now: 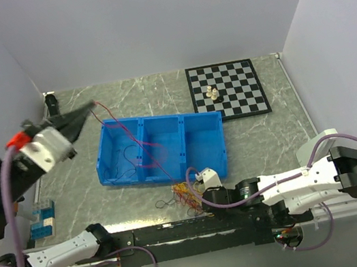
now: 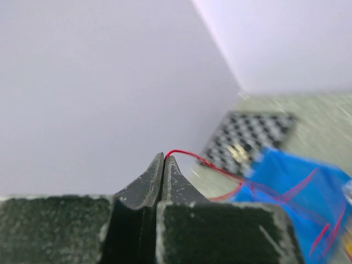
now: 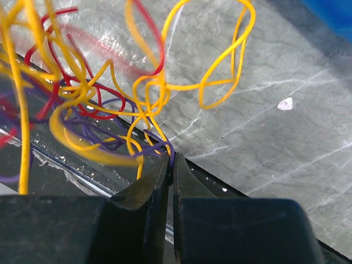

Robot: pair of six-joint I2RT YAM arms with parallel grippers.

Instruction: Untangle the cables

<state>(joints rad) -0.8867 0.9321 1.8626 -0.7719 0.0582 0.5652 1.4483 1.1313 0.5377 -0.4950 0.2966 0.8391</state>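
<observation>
Left claw [image 2: 164, 157] clamped on red cable [image 2: 192, 157], bin's [image 1: 162, 118] 10 o'clock; right claw [image 3: 171, 160] clamped on tangle [image 1: 182, 193], 6 o'clock.

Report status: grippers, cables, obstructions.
Left gripper raised, shut on red cable. Right gripper shut on dark strand in tangle. Red cable drapes across blue bin.

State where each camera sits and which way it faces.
Top external: above and behind the arms, looking down on both, the blue bin and chessboard.
Left wrist: held high, facing bin and chessboard past the left fingers, shut on a red cable.
Right wrist: low over the table, right fingers shut in the tangle.
Shared: top and left views show bin, chessboard.
</observation>
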